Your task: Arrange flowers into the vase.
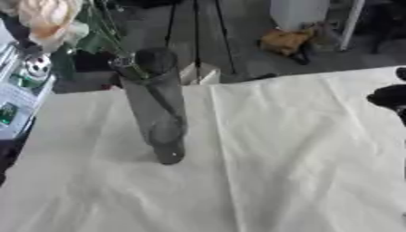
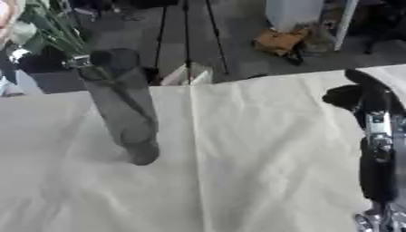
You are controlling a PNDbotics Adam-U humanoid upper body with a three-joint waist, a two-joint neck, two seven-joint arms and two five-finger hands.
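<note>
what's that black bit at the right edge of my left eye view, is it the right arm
observer: yes. the right eye view shows the right arm running down the right edge over the cloth, black with a silver joint.
operator: anything carried at its top end
observer: no stem or flower shows at its black top end, which stands apart from the vase. whether that end is the hand i cannot tell.
</note>
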